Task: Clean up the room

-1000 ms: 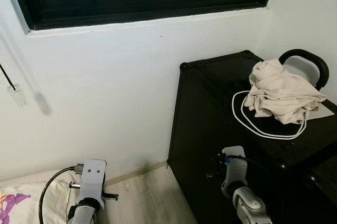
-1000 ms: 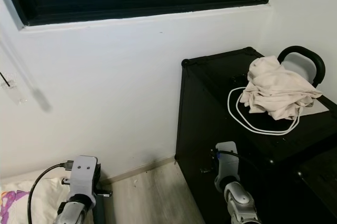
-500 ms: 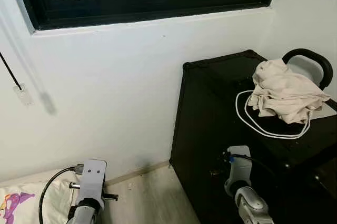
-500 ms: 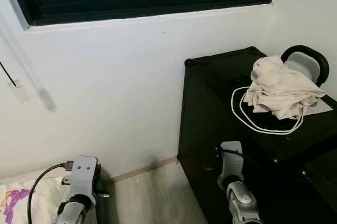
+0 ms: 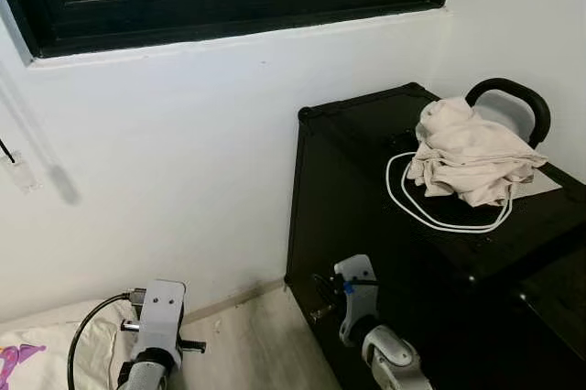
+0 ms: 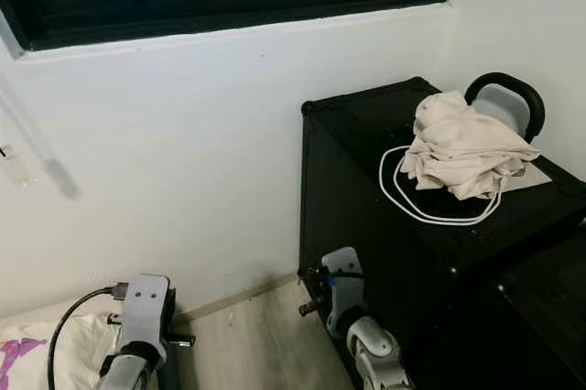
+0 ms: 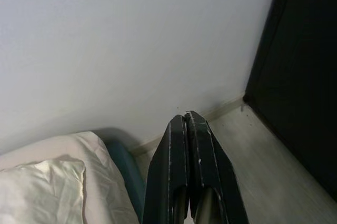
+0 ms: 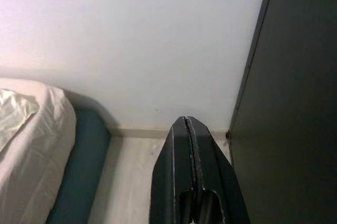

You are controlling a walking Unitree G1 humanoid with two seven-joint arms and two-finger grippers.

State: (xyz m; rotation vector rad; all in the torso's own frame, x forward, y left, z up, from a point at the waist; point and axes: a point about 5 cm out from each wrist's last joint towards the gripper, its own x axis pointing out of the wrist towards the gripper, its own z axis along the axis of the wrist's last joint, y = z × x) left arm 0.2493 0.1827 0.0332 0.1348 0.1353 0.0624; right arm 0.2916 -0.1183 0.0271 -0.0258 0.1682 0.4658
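A crumpled beige cloth point(image 5: 472, 152) lies on top of a tall black case point(image 5: 366, 216) at the right, in the room's corner. A loop of white cable point(image 5: 430, 216) lies under and around the cloth. Behind the cloth a black curved handle point(image 5: 513, 92) rises. Both arms are held low, well below the case top. My left gripper point(image 7: 185, 121) is shut and empty, pointing at the white wall above the floor. My right gripper point(image 8: 185, 124) is also shut and empty, close beside the case's dark side.
A bed with a white sheet point(image 7: 47, 182) and a teal mattress edge point(image 8: 79, 171) lies low at the left. Pale wood floor point(image 5: 247, 344) runs between bed and case. A black window frame point(image 5: 229, 5) sits high on the wall. A sheet of paper point(image 5: 540, 184) lies under the cloth.
The camera has turned slightly, so the case sits further left in the picture. My right forearm has swung to the left in front of the case. The cloth and cable have not moved.
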